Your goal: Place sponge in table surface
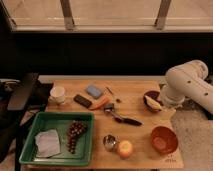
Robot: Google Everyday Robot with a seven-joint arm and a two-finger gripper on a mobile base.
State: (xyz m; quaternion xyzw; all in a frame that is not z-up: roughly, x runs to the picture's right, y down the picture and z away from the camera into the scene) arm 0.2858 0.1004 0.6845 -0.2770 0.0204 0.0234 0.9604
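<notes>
green tray (52, 125), grapes (75, 134), orange bowl (164, 140), apple (125, 148)

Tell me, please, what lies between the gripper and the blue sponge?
Camera view: a dark bowl, then mostly bare table toward the sponge; the gripper sits at the table's right edge.

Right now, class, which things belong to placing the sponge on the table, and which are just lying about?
Job: sponge, table, gripper beside the dark bowl.
Lying about: cup, utensil, tray, grapes, cloth, apple, orange bowl.
</notes>
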